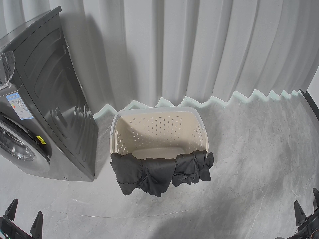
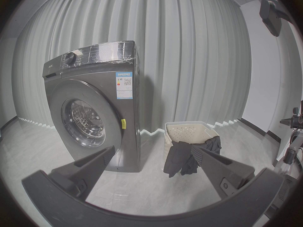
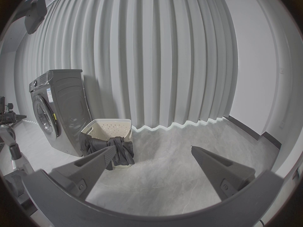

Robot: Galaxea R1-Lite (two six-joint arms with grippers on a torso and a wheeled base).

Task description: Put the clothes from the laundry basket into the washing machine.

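Down at the near edge, the left gripper and the right gripper each hung with fingers spread wide and nothing between them, well apart from the laundry. Farther out, the cream laundry basket stood on the grey floor, with dark grey clothes draped over its near rim and hanging down outside. Left of it, near but apart, stood the grey washing machine. A white curtain hung behind both.

A pale grey, marble-patterned floor carries a dark grey, front-loading metal washing machine. Near it stands a cream, perforated plastic laundry basket, upright.
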